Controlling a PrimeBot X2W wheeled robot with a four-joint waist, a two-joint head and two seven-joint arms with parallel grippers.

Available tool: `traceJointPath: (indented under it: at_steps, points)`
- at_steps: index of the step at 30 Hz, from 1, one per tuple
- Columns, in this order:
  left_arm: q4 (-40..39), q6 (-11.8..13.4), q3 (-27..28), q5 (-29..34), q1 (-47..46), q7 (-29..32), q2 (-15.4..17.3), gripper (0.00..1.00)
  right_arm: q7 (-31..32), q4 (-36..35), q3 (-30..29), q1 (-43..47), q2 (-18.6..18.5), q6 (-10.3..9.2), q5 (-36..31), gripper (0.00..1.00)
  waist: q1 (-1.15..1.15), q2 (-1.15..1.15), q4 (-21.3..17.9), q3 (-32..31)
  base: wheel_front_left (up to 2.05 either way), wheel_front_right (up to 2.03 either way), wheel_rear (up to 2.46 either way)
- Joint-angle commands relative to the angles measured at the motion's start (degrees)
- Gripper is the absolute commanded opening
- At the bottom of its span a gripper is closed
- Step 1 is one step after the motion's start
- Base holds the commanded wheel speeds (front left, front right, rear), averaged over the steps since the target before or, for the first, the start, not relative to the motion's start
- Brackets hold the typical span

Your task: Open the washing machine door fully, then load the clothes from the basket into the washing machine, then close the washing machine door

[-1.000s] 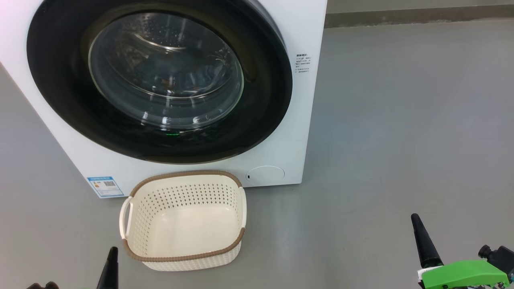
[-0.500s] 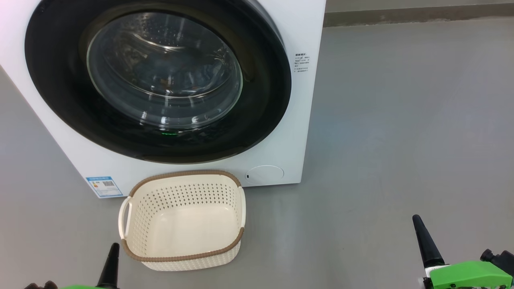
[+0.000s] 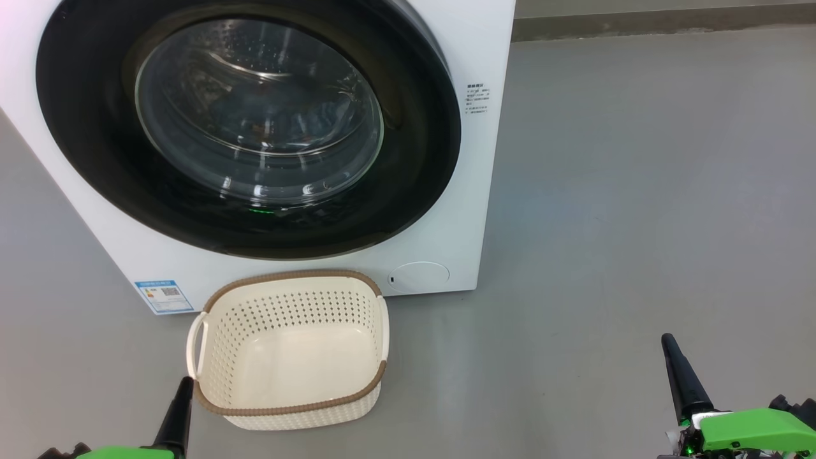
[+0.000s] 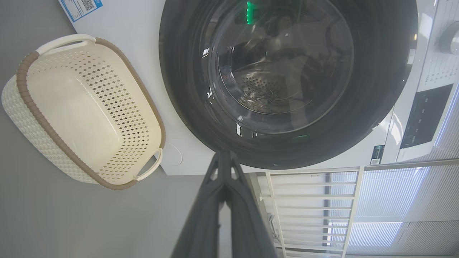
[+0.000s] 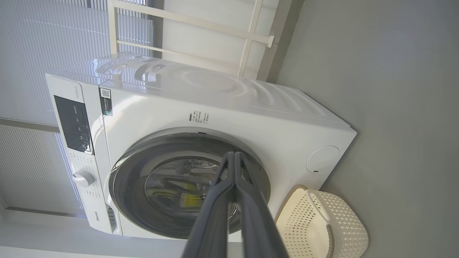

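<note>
Head view: my left gripper (image 3: 184,387) and right gripper (image 3: 669,347) are closed, empty; basket (image 3: 290,407) sits before the closed washing machine door (image 3: 83,146).

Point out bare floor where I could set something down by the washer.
Widest free patch: grey floor right of the washing machine, running down to the right gripper. A narrower strip lies left of the basket. Crowded: the basket sits close to the machine's front, with the left gripper at its corner.
</note>
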Motion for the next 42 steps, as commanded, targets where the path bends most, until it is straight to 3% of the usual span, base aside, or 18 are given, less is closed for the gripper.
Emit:
traceJointPath:
  at_steps: [1, 18, 42]
  points:
    - [-1.0, -0.4, 1.8, -2.2, -3.0, 0.7, 1.4, 0.0, 0.7, -1.3, 0.9, -2.6, -0.6, -0.01, 2.4, 0.0, 0.0, 0.0, 0.0, 0.0, 0.0, 0.0, 0.0]
    - [-0.5, -0.7, 2.4, -12.5, -4.6, 3.4, 1.5, 0.0, 3.4, -0.8, 0.1, -3.4, -0.6, -0.05, 12.3, 0.0, 0.0, 0.0, -0.2, 0.2, 0.0, 0.0, 0.0]
    - [-0.5, -0.7, 2.4, -12.5, -4.6, 3.4, 1.5, 0.0, 3.6, -0.8, -0.1, -3.4, -0.4, -0.05, 12.1, 0.0, 0.0, 0.0, -0.2, 0.2, 0.0, 0.0, 0.0]
